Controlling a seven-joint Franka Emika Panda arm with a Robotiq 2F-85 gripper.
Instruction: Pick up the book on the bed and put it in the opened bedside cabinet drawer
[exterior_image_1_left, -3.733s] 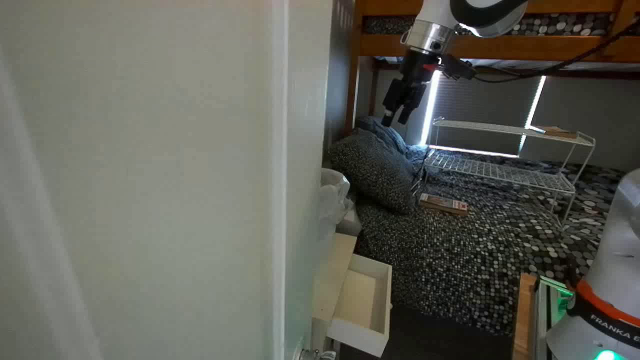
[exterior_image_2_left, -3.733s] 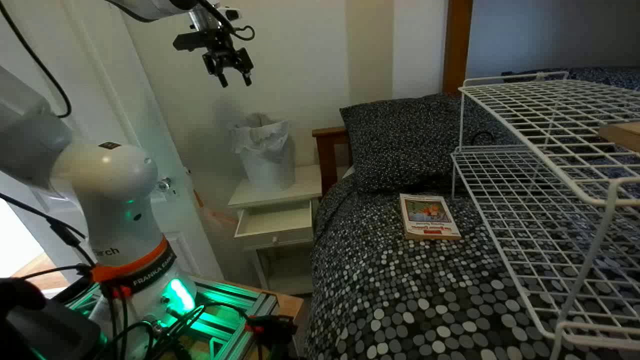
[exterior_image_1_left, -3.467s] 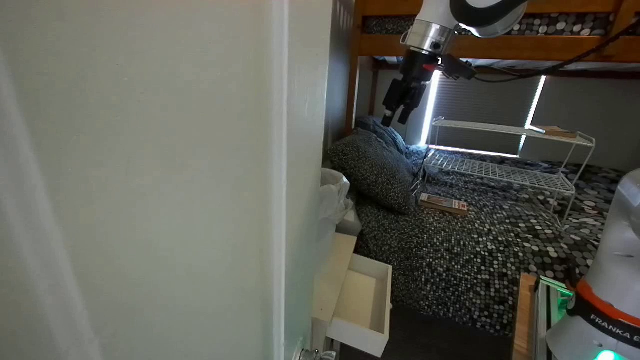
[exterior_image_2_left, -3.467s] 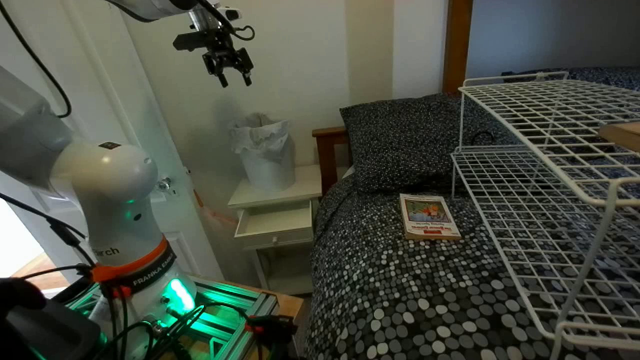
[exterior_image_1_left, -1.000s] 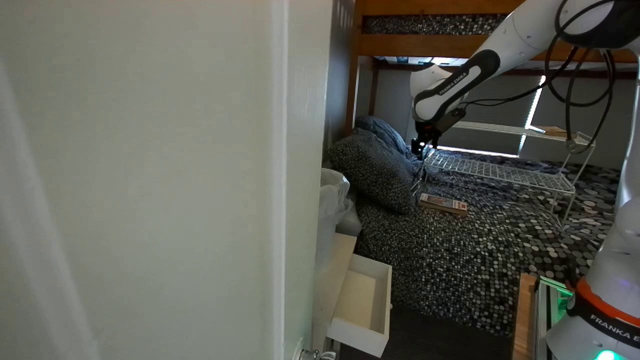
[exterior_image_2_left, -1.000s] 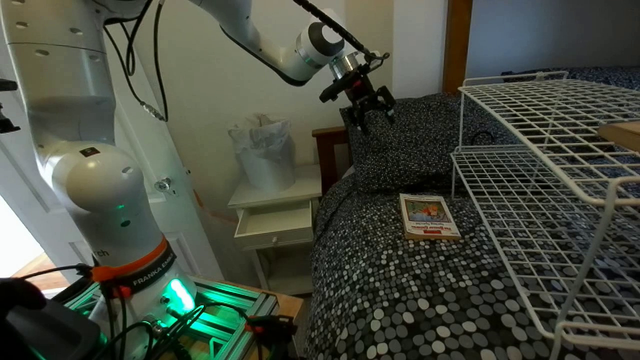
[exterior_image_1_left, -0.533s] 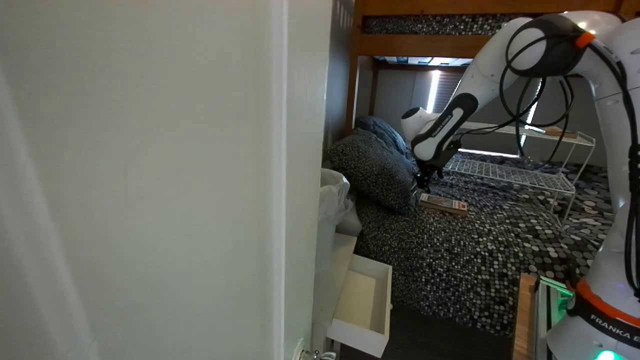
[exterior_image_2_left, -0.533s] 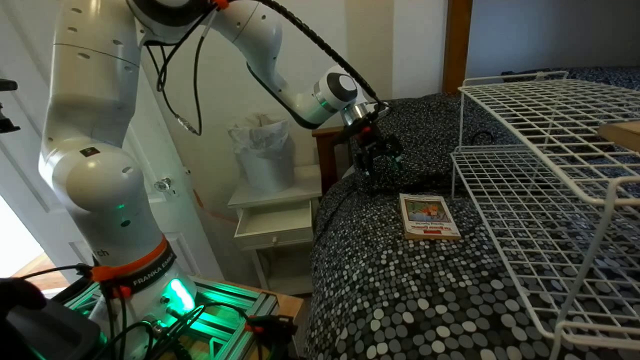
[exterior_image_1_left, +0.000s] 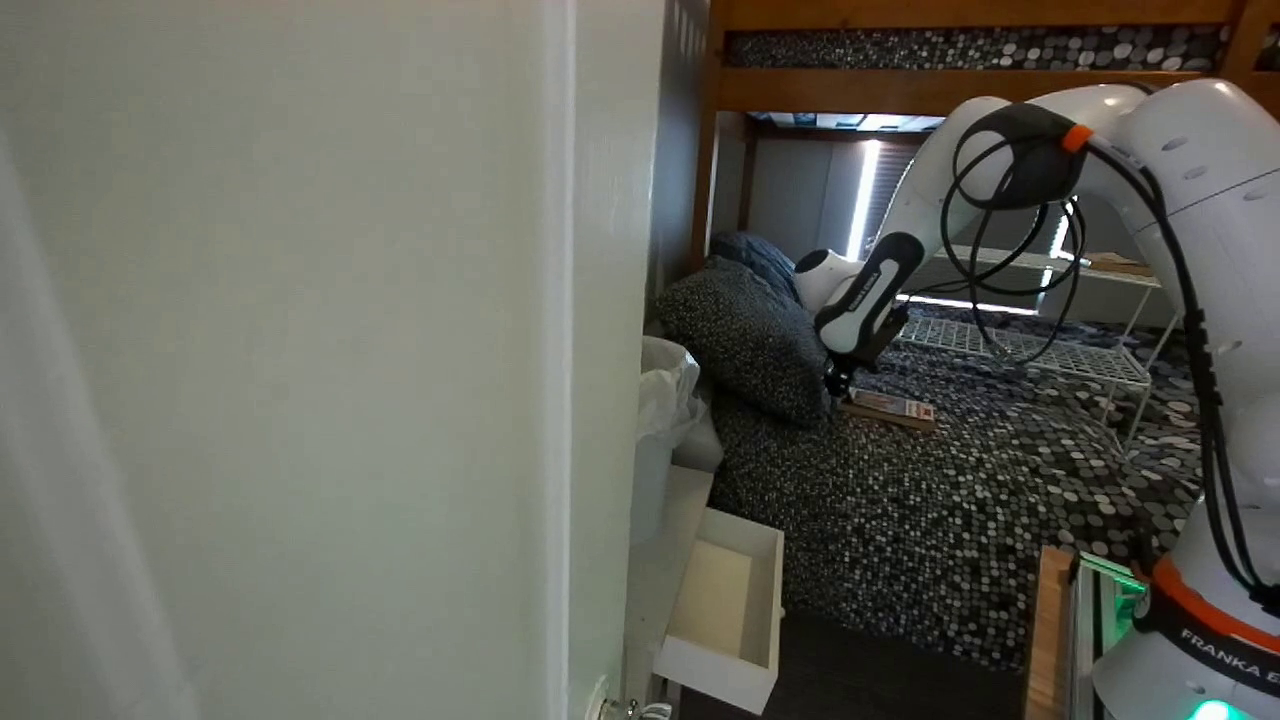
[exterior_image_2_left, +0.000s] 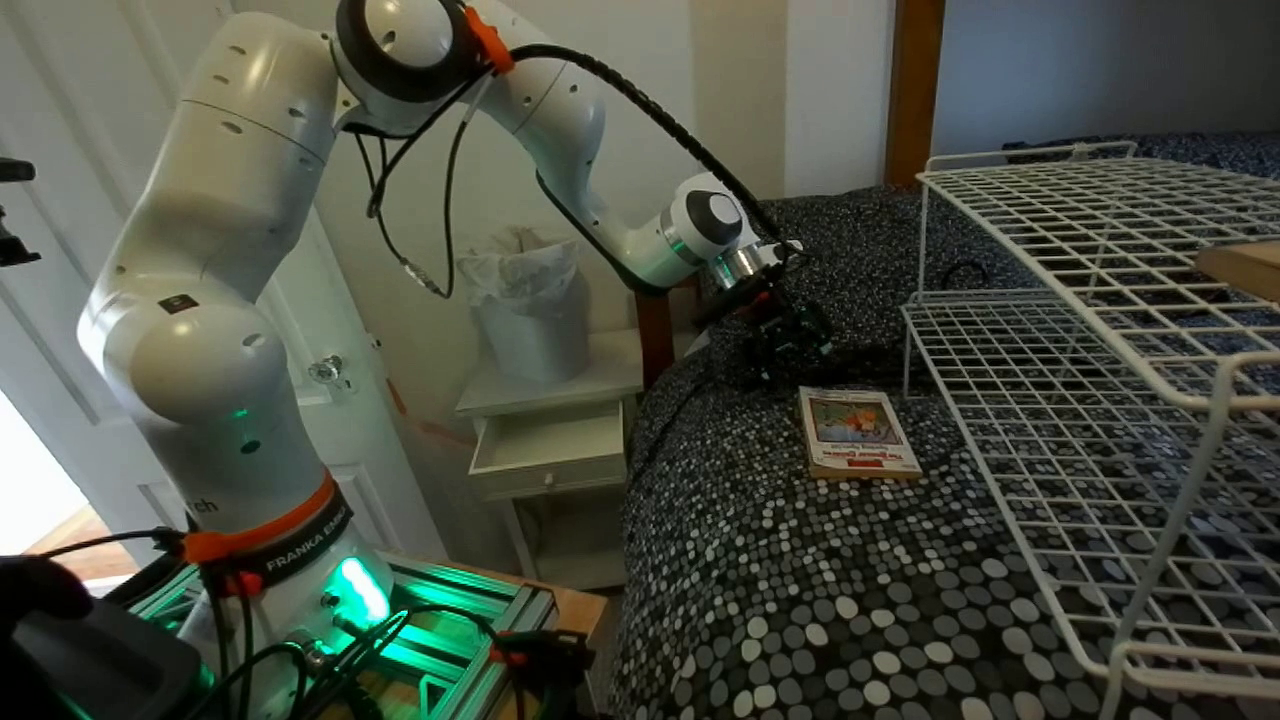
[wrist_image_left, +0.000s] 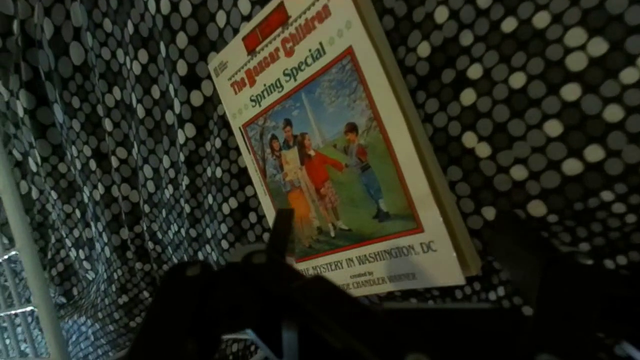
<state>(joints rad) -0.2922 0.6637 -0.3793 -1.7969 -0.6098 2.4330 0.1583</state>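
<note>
The book (exterior_image_2_left: 860, 430) lies flat on the speckled bed (exterior_image_2_left: 740, 560), beside the dark pillow (exterior_image_2_left: 870, 250). It also shows in an exterior view (exterior_image_1_left: 893, 408), partly behind the gripper. My gripper (exterior_image_2_left: 795, 363) is open and empty, low over the bed by the book's pillow-side end. In the wrist view its dark fingers (wrist_image_left: 395, 220) stand apart; one overlaps the book's cover (wrist_image_left: 325, 165), the other shows over the bed cover beyond the book's edge. Contact cannot be told. The white bedside cabinet (exterior_image_2_left: 610, 365) has its drawer (exterior_image_2_left: 550, 475) pulled out; its cream inside (exterior_image_1_left: 712, 600) shows nothing in it.
A white wire rack (exterior_image_2_left: 1190, 390) stands on the bed beside the book, with another book (exterior_image_2_left: 1245, 270) on top. A lined white bin (exterior_image_2_left: 535, 320) stands on the cabinet. A wooden upper bunk (exterior_image_1_left: 850, 92) spans above. A door (exterior_image_2_left: 365, 480) stands behind the arm.
Over the last seconds my gripper has come from high by the wall, across to the bed and down close to the book. The book and drawer have not moved.
</note>
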